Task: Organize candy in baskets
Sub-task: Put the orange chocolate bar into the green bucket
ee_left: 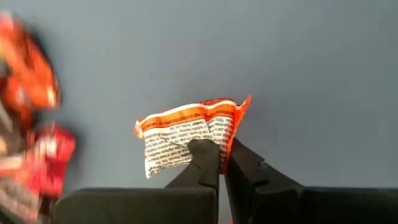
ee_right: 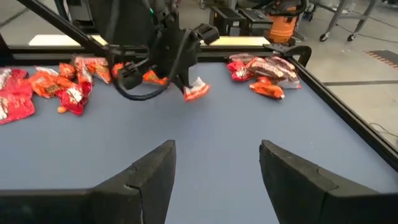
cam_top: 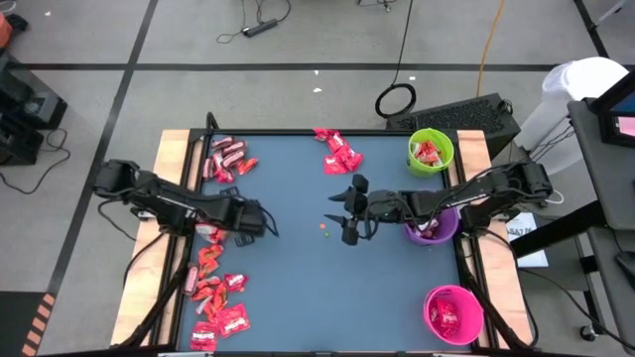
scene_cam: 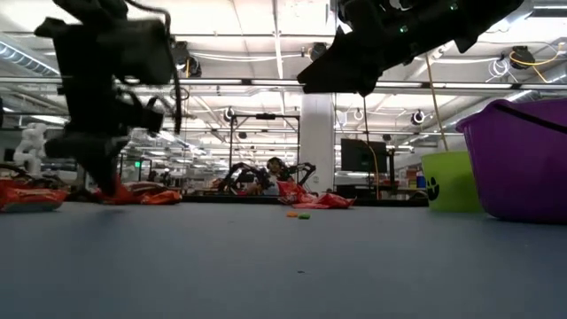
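From above, blue table mat (cam_top: 298, 278) framed by pale wood strips, grey floor with cables around it. Candy lies in three loose groups: upper left (cam_top: 227, 159), lower left (cam_top: 213, 296), top centre (cam_top: 337, 152). Green basket (cam_top: 430, 151) at upper right holds red wrappers; purple basket (cam_top: 434, 226) sits at right middle, partly under the right arm; pink basket (cam_top: 453, 314) at lower right also holds wrappers. Left gripper (cam_top: 266, 220) is at the left side, just beside the lower-left group. Right gripper (cam_top: 342, 210) hangs over mid-table, jaws spread, nothing between them. Small loose dots (cam_top: 324, 229) lie near it. Middle of mat is bare.

Low view: left gripper (scene_cam: 108, 182) is down near the mat surface, orange wrappers (scene_cam: 142, 193) right behind it. Right arm overhead. Purple basket (scene_cam: 523, 159) is close at right, green one (scene_cam: 452, 182) behind it. Large hall with ceiling lights beyond.

Left wrist view: fingers (ee_left: 208, 158) pinched together on the edge of one orange-and-white wrapper (ee_left: 183, 134), printed side facing up. More wrappers (ee_left: 31, 143) blurred at side.

Right wrist view: own fingers (ee_right: 155, 174) wide apart, empty, open mat ahead. Left gripper (ee_right: 189, 84) across the table with the wrapper (ee_right: 196, 91) at its tip.
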Controlling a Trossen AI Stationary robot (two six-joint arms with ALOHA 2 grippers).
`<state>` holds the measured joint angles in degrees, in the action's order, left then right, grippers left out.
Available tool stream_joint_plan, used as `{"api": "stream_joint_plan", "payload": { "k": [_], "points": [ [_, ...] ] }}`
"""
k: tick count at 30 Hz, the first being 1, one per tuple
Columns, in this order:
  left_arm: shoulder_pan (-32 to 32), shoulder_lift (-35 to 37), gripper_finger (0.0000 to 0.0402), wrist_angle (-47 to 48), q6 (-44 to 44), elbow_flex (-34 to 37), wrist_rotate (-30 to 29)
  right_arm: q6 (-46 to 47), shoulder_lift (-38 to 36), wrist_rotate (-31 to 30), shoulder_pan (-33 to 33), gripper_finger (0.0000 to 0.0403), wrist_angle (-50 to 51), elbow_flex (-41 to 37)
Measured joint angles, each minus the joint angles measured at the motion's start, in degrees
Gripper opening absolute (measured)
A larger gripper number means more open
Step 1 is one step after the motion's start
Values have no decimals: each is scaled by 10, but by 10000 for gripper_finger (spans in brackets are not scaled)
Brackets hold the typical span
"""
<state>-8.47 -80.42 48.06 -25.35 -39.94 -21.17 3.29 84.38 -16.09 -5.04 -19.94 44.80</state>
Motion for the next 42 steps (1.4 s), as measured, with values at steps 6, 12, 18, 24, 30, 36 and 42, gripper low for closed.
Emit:
{"api": "stream_joint_plan", "payload": {
  "k": [6, 12, 18, 24, 30, 36, 42],
  "points": [
    [-38, 51, 11, -138, 77, -13, 4, -27, 0, 33, -5, 219, -28, 0],
    [-65, 64, 12, -348, 160, -13, 71, -86, 30, 101, -26, 219, -112, 0],
    [-78, 61, 12, -463, 202, -13, 106, -146, 84, 104, -45, 219, -166, 0],
    [-79, 61, 12, -525, 240, -14, 122, -189, 138, 99, -50, 219, -234, 0],
    [-80, 61, 12, -542, 242, -14, 144, -228, 174, 98, -51, 219, -275, 27],
    [-80, 61, 12, -560, 242, -14, 145, -239, 205, 102, -53, 200, -270, 56],
    [-80, 61, 12, -553, 242, -14, 152, -267, 202, 97, -63, 100, -266, 56]
  ]
}}
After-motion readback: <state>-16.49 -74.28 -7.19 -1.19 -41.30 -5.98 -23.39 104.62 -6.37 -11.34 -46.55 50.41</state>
